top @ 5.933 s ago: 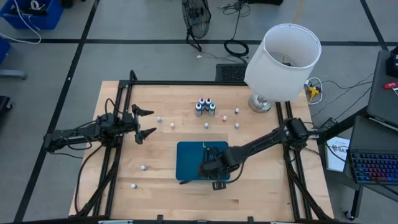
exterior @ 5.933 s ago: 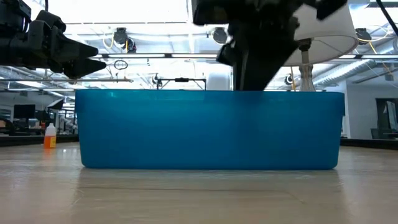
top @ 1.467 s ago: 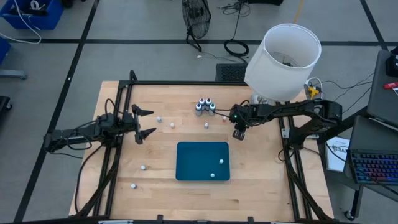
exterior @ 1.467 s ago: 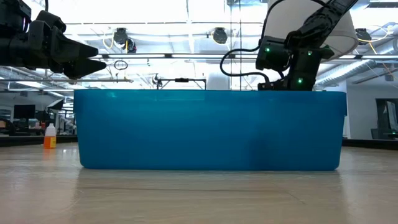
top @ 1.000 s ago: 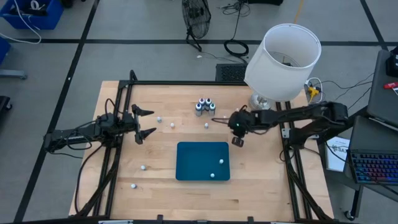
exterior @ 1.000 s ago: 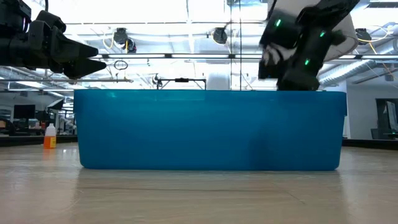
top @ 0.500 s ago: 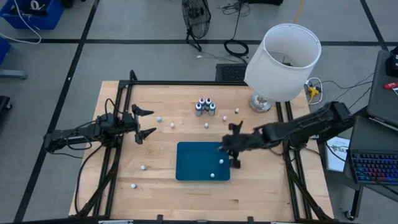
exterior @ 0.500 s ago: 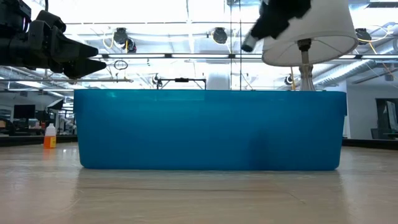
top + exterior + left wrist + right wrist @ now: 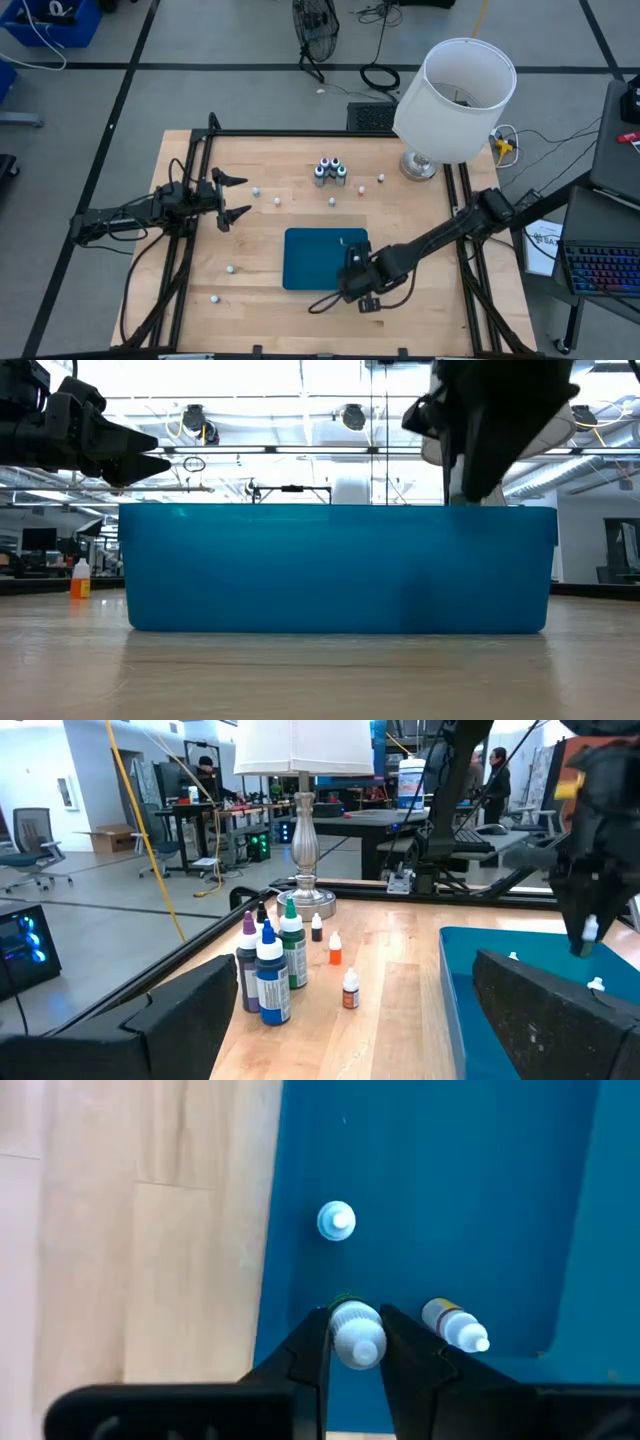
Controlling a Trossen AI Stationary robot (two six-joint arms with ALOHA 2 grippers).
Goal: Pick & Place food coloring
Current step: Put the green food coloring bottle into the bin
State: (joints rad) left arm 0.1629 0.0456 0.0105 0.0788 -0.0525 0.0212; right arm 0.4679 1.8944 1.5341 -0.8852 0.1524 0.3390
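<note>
- Right gripper (image 9: 356, 1342) is over the teal tray (image 9: 300, 250), fingers pinched on a tiny white-capped food-colouring bottle (image 9: 356, 1334), cap showing between the two dark fingers in the right wrist view.
- From above, that gripper (image 9: 353, 275) sits at the tray's near right corner, arm stretched in from the right side of the table.
- Two small bottles are in the tray by the wrist view: one standing cap-up (image 9: 337, 1221), one lying on its side (image 9: 455, 1327) just beside the fingers.
- Step in hand, as I read it: the placing (bottle carried over the tray, not yet let go).
- Next move calls for parting the fingers so the bottle drops clear of the one lying beside it, then lifting straight up so nothing gets dragged along.
- More to fetch: small bottles dot the wood, several (image 9: 332, 202) behind the tray and two (image 9: 231, 269) to its left, with a cluster of larger bottles (image 9: 330, 171) at the back.
- Left gripper (image 9: 232, 197) waits at the table's left, fingers spread wide, holding nothing.
- White lamp (image 9: 455, 98) stands at the back right corner.
</note>
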